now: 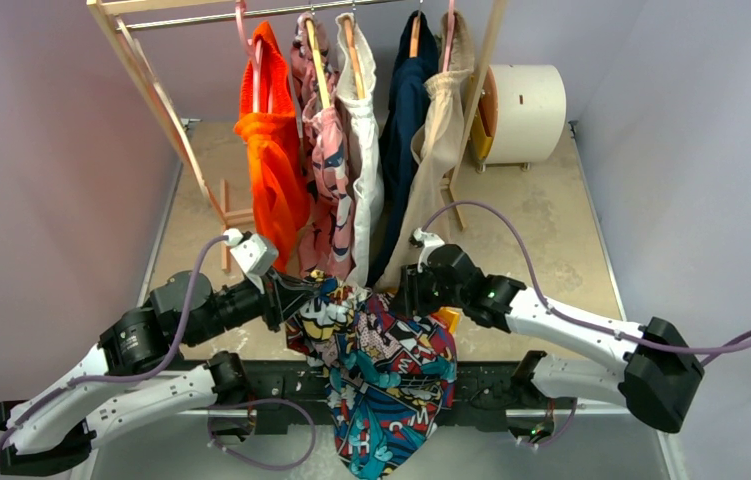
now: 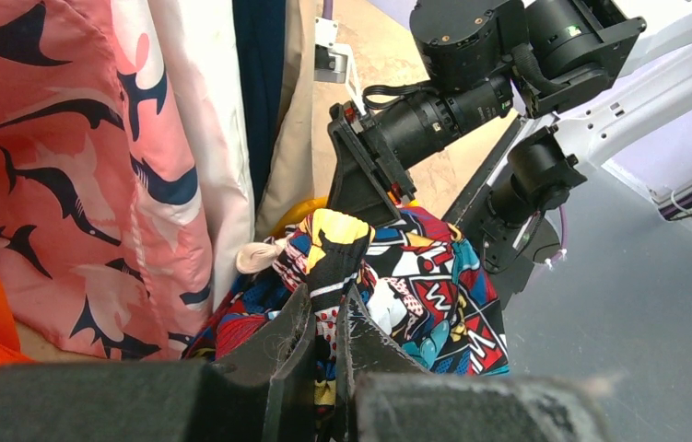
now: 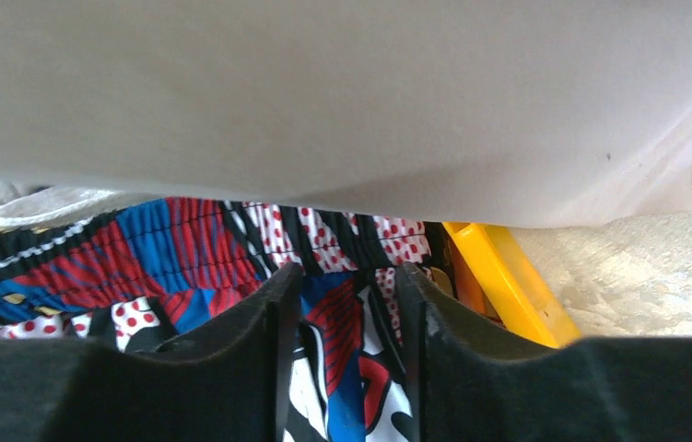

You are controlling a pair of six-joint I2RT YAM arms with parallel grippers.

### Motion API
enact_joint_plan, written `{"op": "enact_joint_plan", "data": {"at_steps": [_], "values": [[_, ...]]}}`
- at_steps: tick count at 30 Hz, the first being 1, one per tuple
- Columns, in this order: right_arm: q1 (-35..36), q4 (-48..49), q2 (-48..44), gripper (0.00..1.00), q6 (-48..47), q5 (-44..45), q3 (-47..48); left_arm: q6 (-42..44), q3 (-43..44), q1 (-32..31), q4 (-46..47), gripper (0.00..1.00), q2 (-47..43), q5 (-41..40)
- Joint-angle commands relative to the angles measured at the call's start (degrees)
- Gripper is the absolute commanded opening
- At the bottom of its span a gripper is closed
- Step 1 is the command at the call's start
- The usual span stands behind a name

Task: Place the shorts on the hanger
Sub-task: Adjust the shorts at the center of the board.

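The comic-print shorts (image 1: pixel 383 372) hang in a bunch between my two grippers, drooping past the table's near edge. My left gripper (image 1: pixel 286 295) is shut on a fold of the shorts (image 2: pixel 337 253), pinched tight between its fingers (image 2: pixel 331 299). From the other side, my right gripper (image 1: pixel 406 292) has its jaws narrowed round the waistband area of the shorts (image 3: pixel 231 249), and cloth fills the gap between them (image 3: pixel 349 276). A pale cream loop of drawstring pokes out of the shorts on the left. The rest of it is hidden by cloth.
Just behind the grippers a wooden rack (image 1: pixel 156 100) holds an orange garment (image 1: pixel 271 150), a pink patterned one (image 1: pixel 326 170), and white (image 1: pixel 361 130), navy (image 1: pixel 406 120) and beige (image 1: pixel 436 140) ones. A yellow bar (image 3: pixel 503 281) sits under the shorts. A white cylinder (image 1: pixel 526 110) stands back right.
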Motion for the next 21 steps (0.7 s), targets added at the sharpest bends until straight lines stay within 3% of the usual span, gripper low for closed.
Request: {"op": "enact_joint_plan", "data": {"at_steps": [1, 5, 9, 16, 17, 19, 21], "values": [[0.0, 2.2, 0.4, 0.40, -2.3, -1.3, 1.4, 0.4, 2.2, 0.2, 2.3, 0.00, -0.5, -1.0], [0.1, 1.1, -0.9, 0.25, -2.5, -2.4, 2.5, 0.5, 2.8, 0.2, 1.8, 0.00, -0.7, -1.3], [0.0, 0.9, -2.7, 0.00, -3.9, -2.5, 4.0, 0.7, 3.3, 0.2, 1.3, 0.00, -1.1, -1.7], [0.0, 1.5, -7.3, 0.00, -5.0, -0.6, 4.4, 0.9, 3.8, 0.2, 0.7, 0.00, -1.5, -2.9], [0.0, 1.0, -7.3, 0.05, -4.7, 0.0, 4.2, 0.9, 3.9, 0.2, 0.6, 0.00, -1.5, -2.9], [-0.1, 0.2, -7.0, 0.25, -4.7, 0.9, 3.4, 0.9, 3.8, 0.2, 0.6, 0.00, -1.6, -2.9], [0.0, 0.1, -6.4, 0.38, -4.6, 1.0, 2.6, 0.8, 3.6, 0.2, 0.6, 0.00, -1.7, -2.9]]}}
